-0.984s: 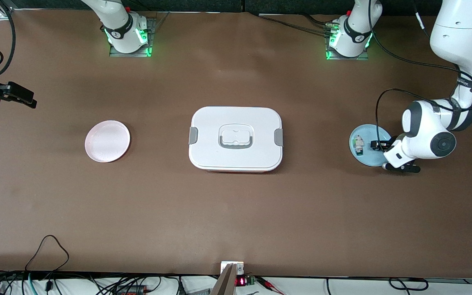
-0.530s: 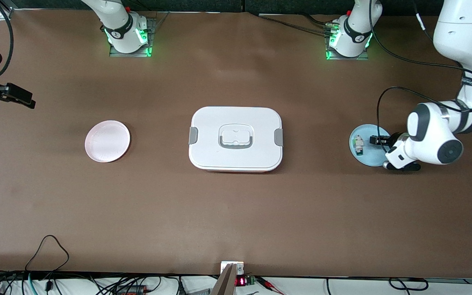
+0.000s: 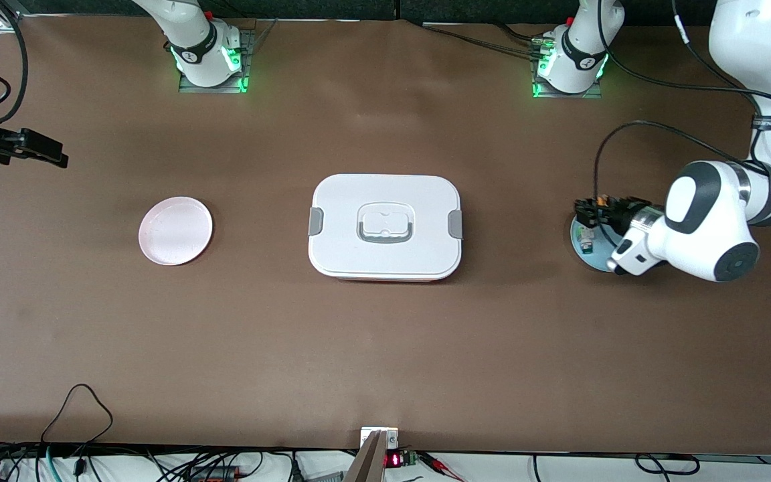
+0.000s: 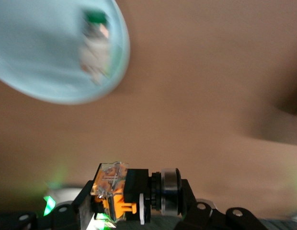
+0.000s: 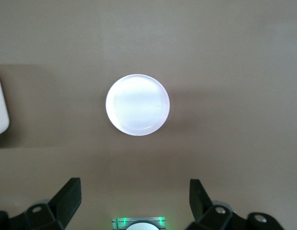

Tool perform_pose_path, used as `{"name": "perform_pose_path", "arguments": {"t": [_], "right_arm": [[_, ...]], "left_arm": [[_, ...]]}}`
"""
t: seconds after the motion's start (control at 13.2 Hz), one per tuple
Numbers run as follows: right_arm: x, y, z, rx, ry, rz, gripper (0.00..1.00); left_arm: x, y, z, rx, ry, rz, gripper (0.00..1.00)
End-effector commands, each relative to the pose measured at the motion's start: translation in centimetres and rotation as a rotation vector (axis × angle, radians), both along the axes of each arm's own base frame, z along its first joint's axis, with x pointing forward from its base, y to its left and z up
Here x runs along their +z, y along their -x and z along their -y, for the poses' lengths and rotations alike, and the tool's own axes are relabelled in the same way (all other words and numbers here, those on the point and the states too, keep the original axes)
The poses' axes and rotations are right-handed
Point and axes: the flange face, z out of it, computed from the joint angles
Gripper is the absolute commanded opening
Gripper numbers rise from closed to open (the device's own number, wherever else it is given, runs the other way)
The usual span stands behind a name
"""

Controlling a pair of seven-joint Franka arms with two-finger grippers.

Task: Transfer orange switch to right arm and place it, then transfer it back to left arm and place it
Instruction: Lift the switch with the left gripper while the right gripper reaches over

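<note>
The orange switch [image 4: 124,191], black with an orange and clear end, sits crosswise between the fingers of my left gripper [image 4: 136,197], which is shut on it. In the front view the left gripper [image 3: 593,209] holds the switch [image 3: 601,201] in the air over the edge of the blue plate [image 3: 594,258]. The white box [image 3: 385,226] stands shut at the table's middle. My right gripper [image 3: 47,152] hangs open and holds nothing, over the right arm's end of the table. The right wrist view shows that open gripper [image 5: 135,197] above the pink plate [image 5: 138,104].
A small white component with a green end [image 3: 585,238] lies on the blue plate [image 4: 43,72]. The pink plate [image 3: 175,230] lies toward the right arm's end, level with the box. Cables run along the table edge nearest the front camera.
The left gripper has risen off the blue plate with the orange switch and swung toward the box. The right gripper has shifted slightly and stays open.
</note>
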Motion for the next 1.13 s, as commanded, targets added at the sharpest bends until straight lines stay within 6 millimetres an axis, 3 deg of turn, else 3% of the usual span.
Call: {"name": "perform_pose_path", "arguments": {"t": [0.0, 0.23, 0.45, 0.61, 0.68, 0.83, 1.06], "right_arm": [[0.3, 0.0, -1.4, 0.015, -0.112, -0.005, 1.0], [-0.7, -0.6, -2.2, 0.005, -0.197, -0.016, 1.0], [-2.9, -1.0, -3.4, -0.038, -0.409, -0.048, 1.0], [-4.4, -1.7, -5.0, -0.057, -0.522, -0.05, 1.0], [-4.7, -2.2, -5.8, -0.073, -0.599, -0.045, 1.0], [-5.1, -3.1, -8.1, -0.104, -0.744, -0.008, 1.0], [-7.8, -3.9, -11.6, -0.114, -0.933, 0.001, 1.0]], "left_arm": [[5.2, -0.1, 6.4, 0.086, 0.013, -0.08, 0.27], [9.3, 0.4, 12.4, 0.26, 0.048, -0.201, 0.24], [14.6, 0.4, 16.0, 0.423, 0.112, -0.382, 0.24], [16.9, 0.2, 17.7, 0.53, 0.171, -0.541, 0.24], [19.3, -0.1, 19.2, 0.583, 0.171, -0.581, 0.24], [22.5, -0.6, 23.6, 0.727, 0.158, -0.63, 0.23], [22.8, 0.2, 31.2, 0.879, 0.178, -0.625, 0.23]]}}
